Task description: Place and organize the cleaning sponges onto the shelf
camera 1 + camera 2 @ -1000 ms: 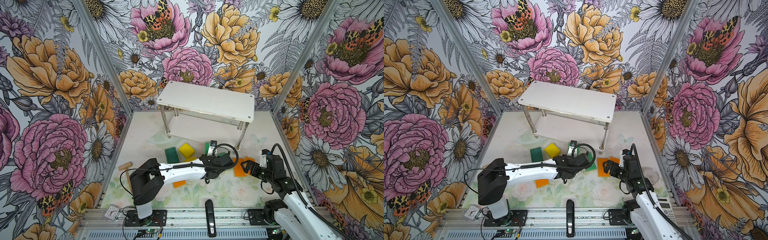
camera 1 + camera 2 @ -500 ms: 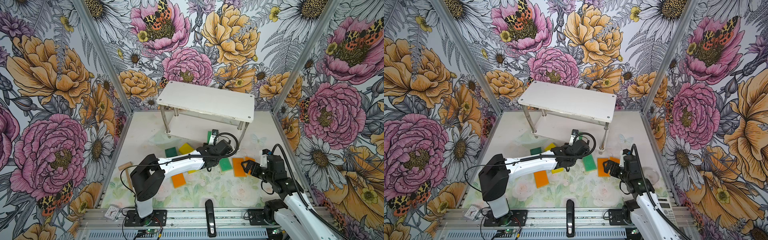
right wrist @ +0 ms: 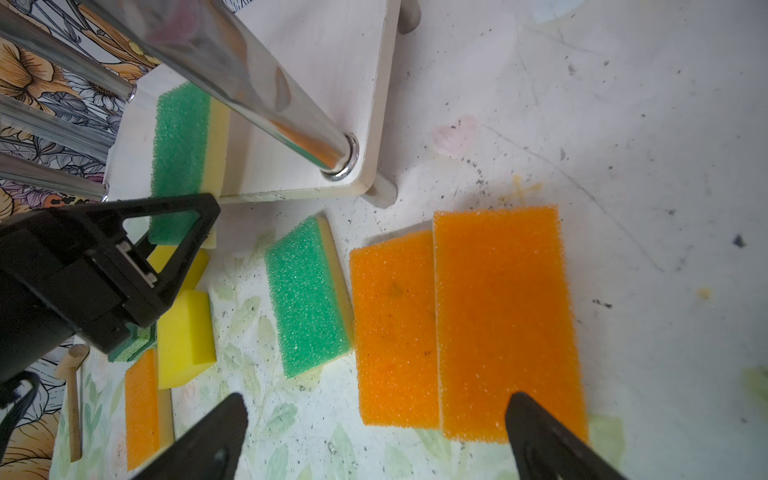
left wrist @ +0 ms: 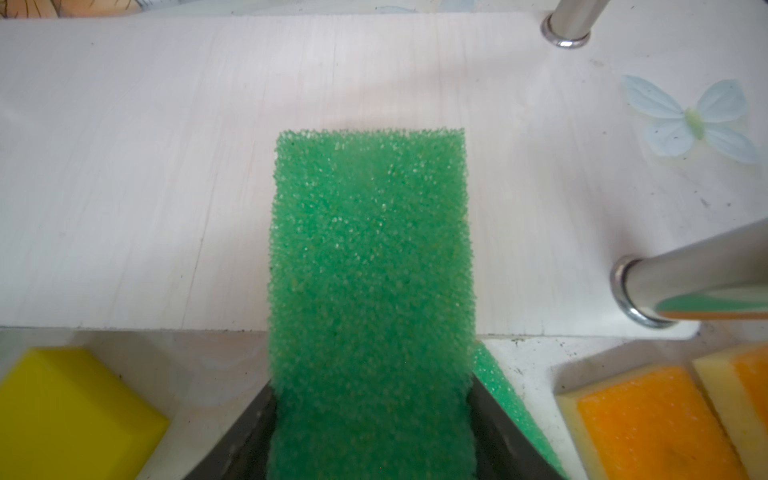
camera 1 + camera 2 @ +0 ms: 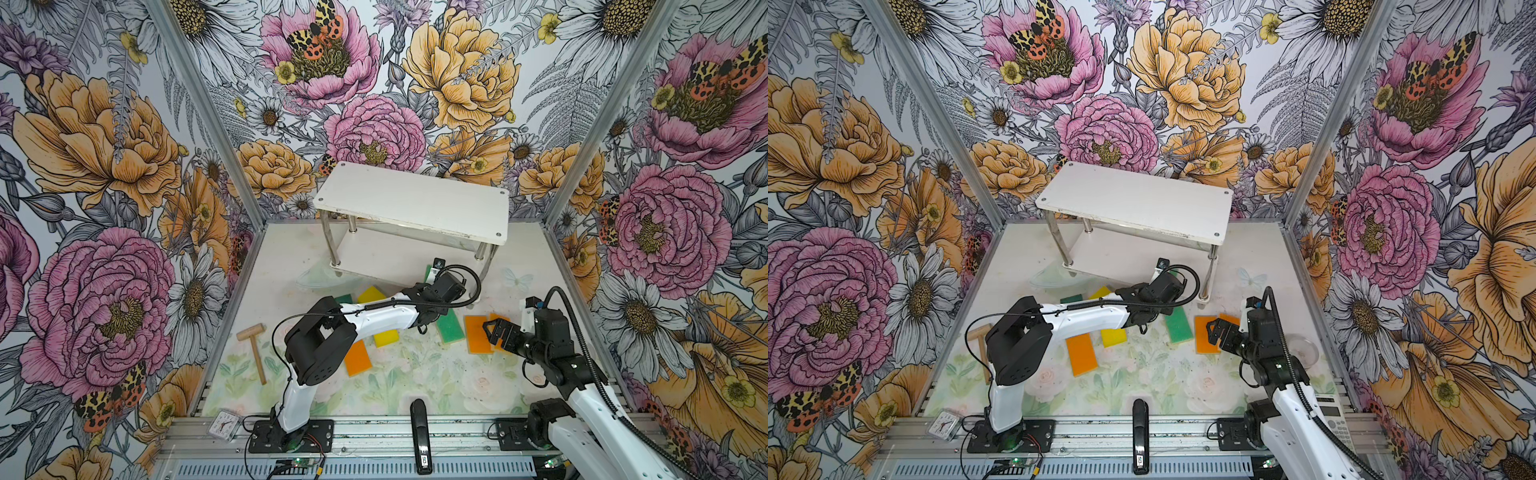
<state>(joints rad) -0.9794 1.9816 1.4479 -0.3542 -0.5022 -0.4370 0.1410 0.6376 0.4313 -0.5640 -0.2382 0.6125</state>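
My left gripper [image 4: 370,415] is shut on a light green sponge [image 4: 370,270], holding it flat over the lower board [image 4: 166,166] of the white shelf [image 5: 411,199], near its front right post. The right wrist view shows this held sponge [image 3: 178,141] with its yellow underside. My right gripper [image 3: 378,405] hangs open just above two orange sponges [image 3: 395,328] [image 3: 503,316] lying side by side on the table. Another light green sponge [image 5: 449,328] lies left of them. Under the left arm lie two yellow sponges [image 5: 384,336] [image 5: 372,294], a dark green one [image 5: 344,298] and an orange one [image 5: 357,353].
A wooden mallet [image 5: 253,349] lies at the table's left. A black stapler-like object [image 5: 419,432] and a small clock [image 5: 224,426] sit on the front rail. A chrome post [image 4: 685,282] stands close to the held sponge. Flowered walls close in three sides.
The left arm has stretched away from the table's middle toward the shelf, carrying the light green sponge over the lower board. The right arm has stayed still.
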